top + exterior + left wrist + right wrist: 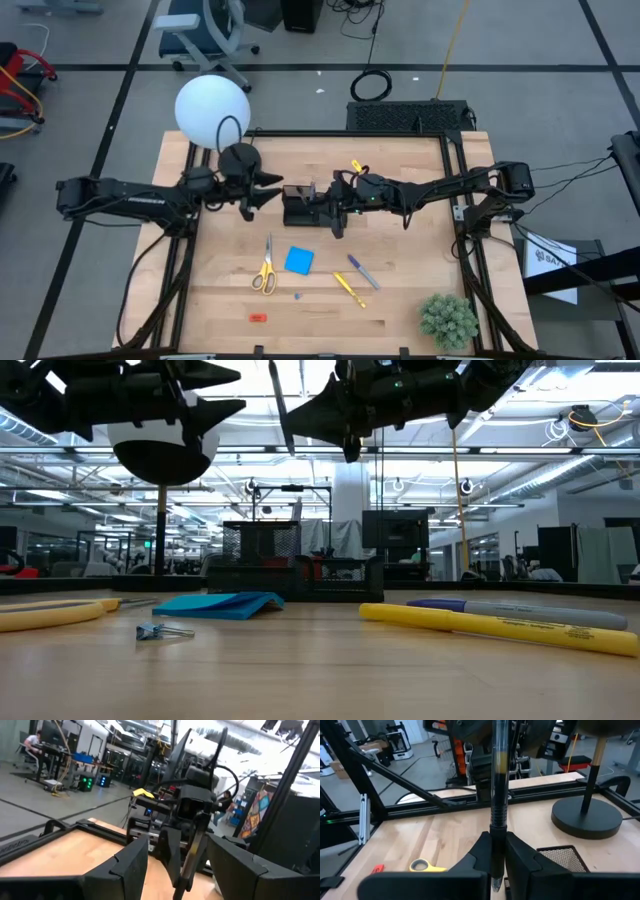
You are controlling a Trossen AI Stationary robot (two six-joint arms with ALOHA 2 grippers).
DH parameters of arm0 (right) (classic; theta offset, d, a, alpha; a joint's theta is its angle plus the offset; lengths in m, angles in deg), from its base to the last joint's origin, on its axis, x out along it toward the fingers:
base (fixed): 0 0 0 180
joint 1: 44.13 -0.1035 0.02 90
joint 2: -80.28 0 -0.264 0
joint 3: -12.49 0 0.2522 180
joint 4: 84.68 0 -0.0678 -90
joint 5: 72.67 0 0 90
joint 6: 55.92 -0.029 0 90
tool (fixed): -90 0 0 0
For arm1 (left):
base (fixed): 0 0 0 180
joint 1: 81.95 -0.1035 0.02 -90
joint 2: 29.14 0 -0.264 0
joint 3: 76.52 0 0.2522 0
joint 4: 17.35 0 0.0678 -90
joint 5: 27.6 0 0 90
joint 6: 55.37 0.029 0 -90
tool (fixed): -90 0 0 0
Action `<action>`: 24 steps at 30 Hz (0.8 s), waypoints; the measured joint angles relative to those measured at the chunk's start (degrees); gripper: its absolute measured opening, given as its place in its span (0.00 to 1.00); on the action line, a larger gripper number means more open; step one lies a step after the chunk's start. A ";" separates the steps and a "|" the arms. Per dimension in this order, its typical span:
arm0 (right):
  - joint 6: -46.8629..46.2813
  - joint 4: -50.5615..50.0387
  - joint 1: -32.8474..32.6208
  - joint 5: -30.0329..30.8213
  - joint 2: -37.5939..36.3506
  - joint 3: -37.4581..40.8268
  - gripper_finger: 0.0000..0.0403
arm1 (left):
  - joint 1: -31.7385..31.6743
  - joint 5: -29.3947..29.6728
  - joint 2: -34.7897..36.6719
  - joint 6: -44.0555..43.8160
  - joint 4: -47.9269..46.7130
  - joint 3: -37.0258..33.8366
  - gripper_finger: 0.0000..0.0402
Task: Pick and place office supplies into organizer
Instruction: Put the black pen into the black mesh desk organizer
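Observation:
My right gripper (318,195) hangs above the black organizer (297,210), shut on a black pen (498,795). My left gripper (272,192) faces it from the left at about the same height, open and holding nothing; its wrist view shows the right gripper and the pen between its two fingers. Nearer on the table lie yellow-handled scissors (265,272), a blue pad (299,260), a purple-grey pen (362,270), a yellow pen (348,288) and a red eraser (257,317). My right gripper pinches the black pen between its two fingers, near the pen's lower end (496,840). The fingers come level from the table's right and lie across the pen. The pen stands steeply, slightly tilted, lifted clear, with its tip (496,886) just below the fingers.
A lamp with a white ball shade (212,110) and a round black base (240,158) stands at the far left, close behind my left gripper. A green plant ball (447,320) sits at the near right corner. A small metal clip (297,296) lies near the blue pad.

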State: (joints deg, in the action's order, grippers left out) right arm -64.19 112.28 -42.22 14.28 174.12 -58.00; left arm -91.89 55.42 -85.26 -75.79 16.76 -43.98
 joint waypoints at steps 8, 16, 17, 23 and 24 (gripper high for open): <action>-0.13 1.03 0.00 0.00 0.00 0.00 0.05 | 2.50 0.04 -6.24 2.87 0.42 5.00 0.52; -0.92 0.79 0.00 -0.02 0.00 0.00 0.05 | 4.46 -0.24 -10.73 4.56 0.38 8.49 0.52; -1.08 0.79 0.00 -0.03 0.00 0.00 0.05 | 4.60 -0.26 -11.23 4.92 0.35 8.83 0.52; -1.09 0.76 -0.11 -0.03 0.00 0.00 0.05 | 5.19 0.90 -14.57 5.46 0.29 11.02 0.52; -1.09 0.75 -0.11 -0.03 0.00 0.00 0.05 | 5.19 0.94 -15.13 5.70 0.29 11.51 0.52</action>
State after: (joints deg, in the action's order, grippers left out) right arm -65.29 113.02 -42.33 14.26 174.12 -58.00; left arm -86.71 56.36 -100.40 -70.09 17.05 -32.46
